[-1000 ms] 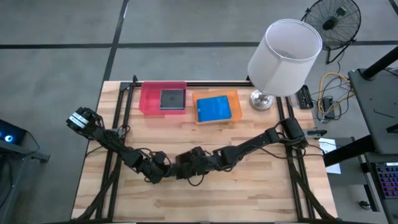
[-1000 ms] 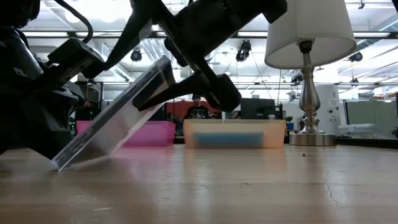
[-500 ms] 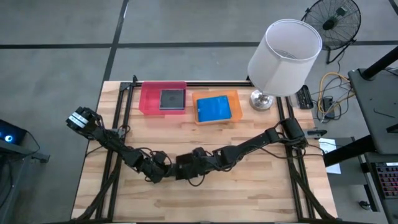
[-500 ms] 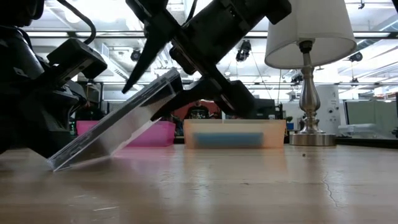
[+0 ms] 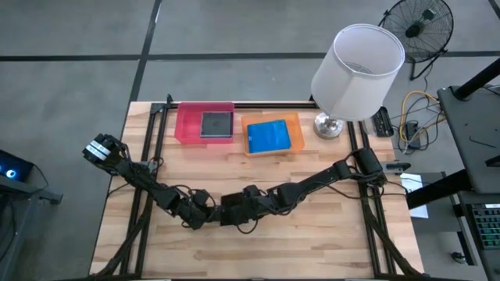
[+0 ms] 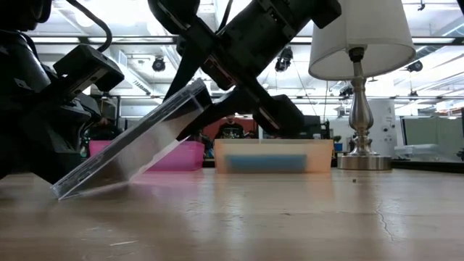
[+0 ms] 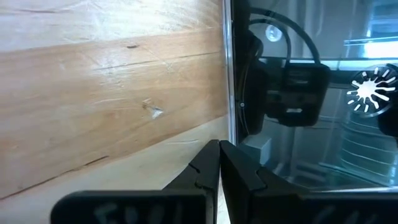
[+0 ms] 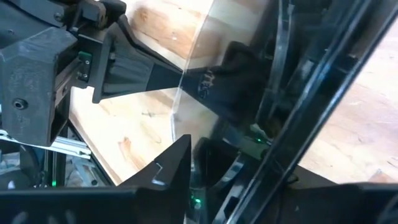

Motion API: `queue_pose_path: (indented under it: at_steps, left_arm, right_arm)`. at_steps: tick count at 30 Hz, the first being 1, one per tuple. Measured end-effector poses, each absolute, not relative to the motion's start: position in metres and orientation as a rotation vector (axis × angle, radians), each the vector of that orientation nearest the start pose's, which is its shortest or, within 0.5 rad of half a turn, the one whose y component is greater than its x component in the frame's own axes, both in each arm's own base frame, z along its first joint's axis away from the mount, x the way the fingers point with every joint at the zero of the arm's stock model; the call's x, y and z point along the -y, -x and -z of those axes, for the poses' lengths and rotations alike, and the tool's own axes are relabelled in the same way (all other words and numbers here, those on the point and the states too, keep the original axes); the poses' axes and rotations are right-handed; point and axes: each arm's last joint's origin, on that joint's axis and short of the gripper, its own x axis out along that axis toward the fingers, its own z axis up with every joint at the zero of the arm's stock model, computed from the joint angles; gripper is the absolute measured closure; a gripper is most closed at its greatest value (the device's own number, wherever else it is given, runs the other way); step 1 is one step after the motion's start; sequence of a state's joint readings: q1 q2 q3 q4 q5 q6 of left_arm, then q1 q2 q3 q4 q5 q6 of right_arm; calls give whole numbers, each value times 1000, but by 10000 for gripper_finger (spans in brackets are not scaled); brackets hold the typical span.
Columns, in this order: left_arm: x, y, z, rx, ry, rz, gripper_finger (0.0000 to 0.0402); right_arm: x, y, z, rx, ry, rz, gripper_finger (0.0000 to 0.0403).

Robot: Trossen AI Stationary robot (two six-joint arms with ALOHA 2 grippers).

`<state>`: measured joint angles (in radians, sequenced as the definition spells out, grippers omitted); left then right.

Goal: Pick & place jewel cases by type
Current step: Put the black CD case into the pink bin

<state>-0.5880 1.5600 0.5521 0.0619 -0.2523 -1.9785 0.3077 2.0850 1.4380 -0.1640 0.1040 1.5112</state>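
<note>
A clear jewel case [image 6: 134, 145] is leaning tilted on the wooden table [image 6: 290, 210], lower edge touching the wood. The left gripper [image 6: 69, 116], fingers pressed together, is sitting against its lower end. The right gripper [image 6: 210, 98] is part open around its raised upper edge. Beyond the grippers, a dark case [image 5: 216, 124] is lying in the pink tray [image 5: 187, 125] and a blue case [image 5: 269, 136] in the orange tray [image 5: 291, 119].

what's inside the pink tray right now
A dark square case lies flat in the pink tray, seen from above. Whether more cases are stacked beneath it cannot be seen; from table height the tray's wall and the tilted clear case hide its contents.
</note>
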Motion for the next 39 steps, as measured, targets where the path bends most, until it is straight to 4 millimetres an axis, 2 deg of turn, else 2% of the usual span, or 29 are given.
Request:
queue_pose_path:
  at_steps: [16,22,30,35,39]
  left_arm:
    - [134,-213,-120,-819,1425,-595,401]
    - [126,-201,-129,-856,1363,-652,375]
    - [115,-185,-147,-881,1283,-668,305]
    - [113,-182,-160,-866,1239,-570,298]
    - [111,-180,-170,-837,1235,-507,298]
  right_arm:
    - [-132,-428,-165,-745,-1241,437,354]
    - [-132,-427,-171,-744,-1223,424,360]
    - [-125,-417,-198,-748,-1121,389,360]
    - [-119,-406,-218,-762,-990,369,360]
    - [-113,-398,-235,-744,-956,363,360]
